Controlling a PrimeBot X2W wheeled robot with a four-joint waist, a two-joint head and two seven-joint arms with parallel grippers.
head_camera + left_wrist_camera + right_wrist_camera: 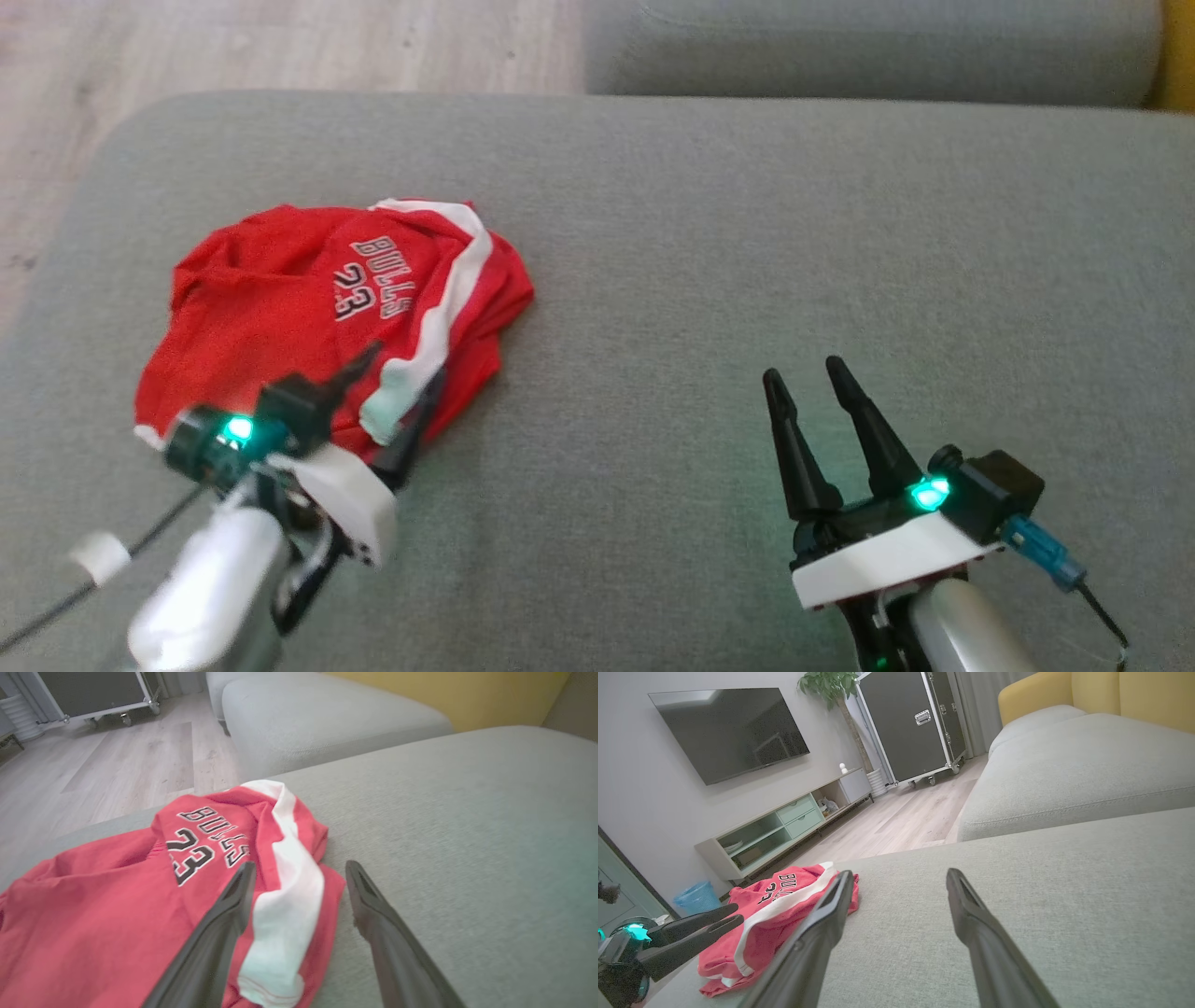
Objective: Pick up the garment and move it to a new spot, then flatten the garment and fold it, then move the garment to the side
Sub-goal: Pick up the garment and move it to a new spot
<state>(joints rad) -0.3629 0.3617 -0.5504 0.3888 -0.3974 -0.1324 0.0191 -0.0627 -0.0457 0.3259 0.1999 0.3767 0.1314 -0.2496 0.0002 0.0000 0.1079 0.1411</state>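
Observation:
A crumpled red garment (308, 308) with a white stripe and "BULLS 23" lettering lies on the left part of the grey sofa cushion (747, 280). My left gripper (403, 369) hovers open over its near right edge, one finger on each side of the white stripe end (275, 933). The garment (117, 905) spreads to the left in the left wrist view. My right gripper (803, 373) stands open over bare cushion well to the right, nothing between its fingers. From the right wrist, the garment (784, 914) and my left gripper (733, 913) sit at the lower left.
A second grey cushion (868, 42) lies beyond, across a gap. Wood floor (233, 47) borders the sofa's far left edge. A TV (733, 728), low cabinet (784, 826), black wheeled case (910, 723) and blue bin (693, 898) stand across the room.

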